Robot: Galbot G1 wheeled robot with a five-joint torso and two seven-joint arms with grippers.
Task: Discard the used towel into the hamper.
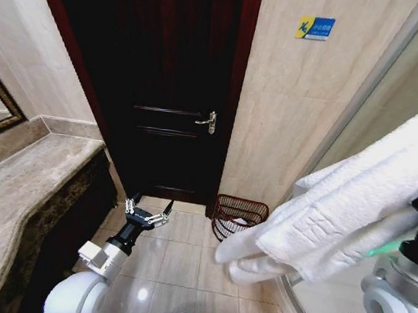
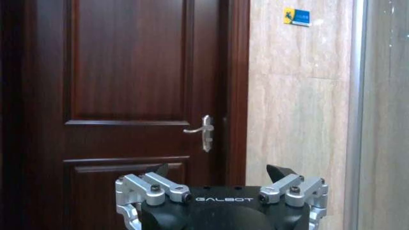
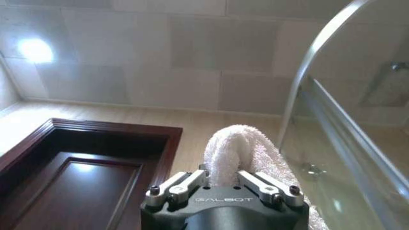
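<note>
A white folded towel (image 1: 344,214) hangs at the right of the head view, draped from my right gripper (image 3: 223,179), which is shut on the towel (image 3: 240,146) and held high. The hamper (image 1: 239,215), a small dark reddish-brown wire basket, stands on the tiled floor by the wall next to the door; the towel's lower end hangs in front of its right side. My left gripper (image 1: 146,214) is open and empty, held at about door-handle height to the left of the hamper, pointing at the door.
A dark wooden door (image 1: 173,86) with a metal handle (image 1: 209,122) is shut straight ahead. A stone counter (image 1: 21,183) runs along the left. A curved glass shower screen (image 1: 379,77) stands on the right. Glossy floor tiles (image 1: 181,254) lie between.
</note>
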